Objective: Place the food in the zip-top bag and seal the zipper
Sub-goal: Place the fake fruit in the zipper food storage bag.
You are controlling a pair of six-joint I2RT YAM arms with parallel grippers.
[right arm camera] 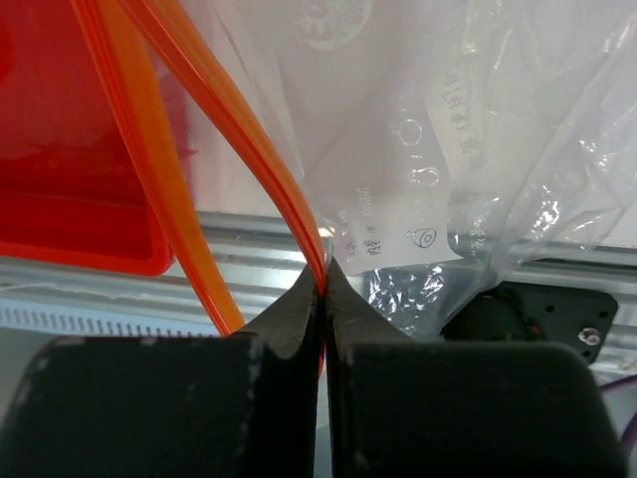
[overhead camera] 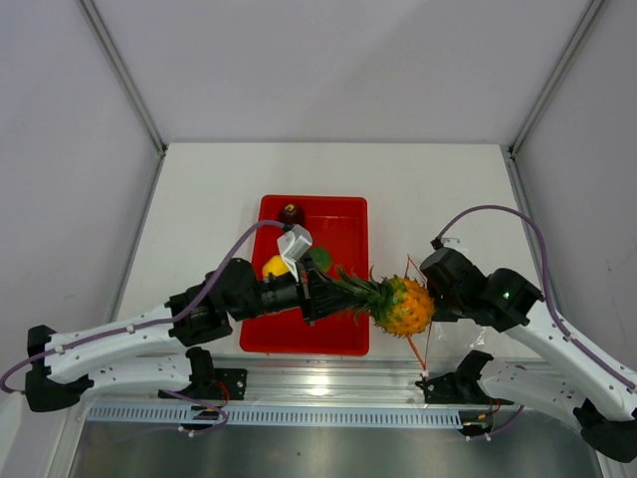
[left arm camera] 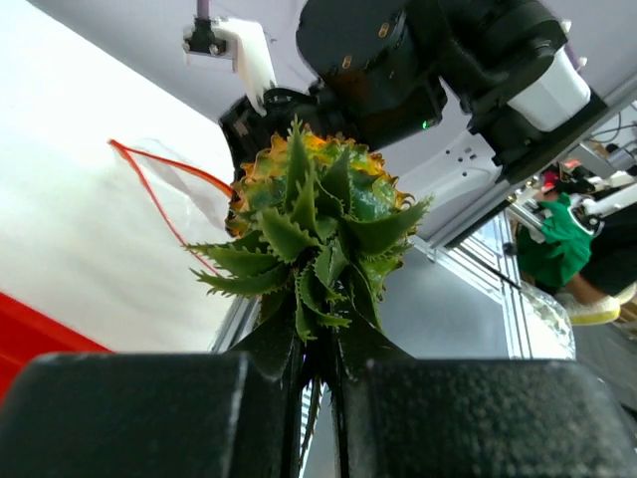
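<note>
My left gripper (overhead camera: pixel 333 289) is shut on the green crown of the pineapple (overhead camera: pixel 403 306) and holds it lying sideways in the air, just past the tray's right edge. In the left wrist view the crown leaves (left arm camera: pixel 318 299) are pinched between my fingers. The pineapple's body is well above the mouth of the clear zip-top bag (right arm camera: pixel 458 139). My right gripper (right arm camera: pixel 324 289) is shut on the bag's red-orange zipper (right arm camera: pixel 289 189), holding the mouth up. A thin piece of the zipper (overhead camera: pixel 417 347) shows below the pineapple. The fruit is not inside the bag.
The red tray (overhead camera: pixel 338 334) lies in front of the left arm. It holds a dark red fruit (overhead camera: pixel 291 213), a yellow fruit (overhead camera: pixel 274 266) and a green fruit (overhead camera: pixel 321 258). A metal rail (overhead camera: pixel 328 383) runs along the table's near edge.
</note>
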